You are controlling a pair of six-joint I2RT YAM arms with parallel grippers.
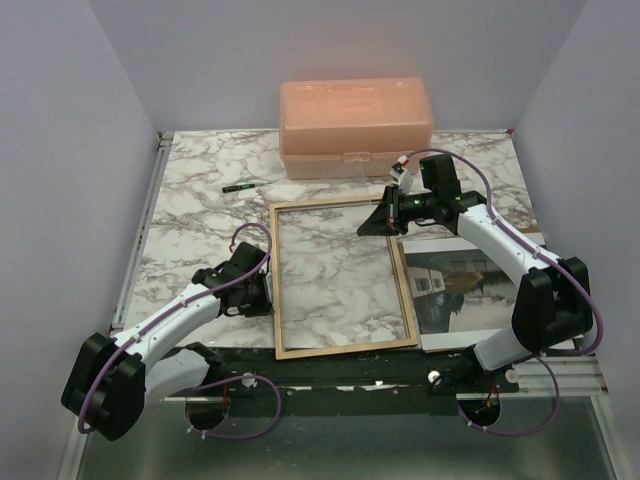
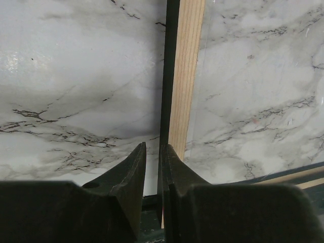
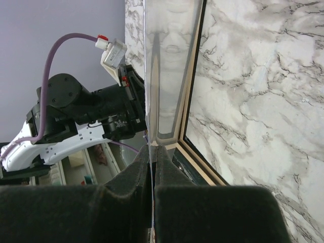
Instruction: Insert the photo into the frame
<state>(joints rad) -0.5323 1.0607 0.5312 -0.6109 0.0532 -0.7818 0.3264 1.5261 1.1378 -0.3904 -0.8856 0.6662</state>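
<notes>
Marble table (image 1: 200, 190) holds one frame (image 1: 345, 347), one photo (image 1: 450, 290); right pincer (image 3: 152, 148) clenched on the pane (image 3: 167, 76), left pincer (image 2: 153, 150): cannot tell.

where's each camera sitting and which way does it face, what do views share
Top external: above and behind the arm bases, looking down on the table, the frame, the photo; left arm and right arm show.
Left wrist: on the left arm, looks past the left fingers down at the frame's wooden rail; only fingers show.
Right wrist: on the right arm, rolled sideways, looks past the right fingers across the frame; left arm shows too.
Shared: all see the frame and marble table.
</notes>
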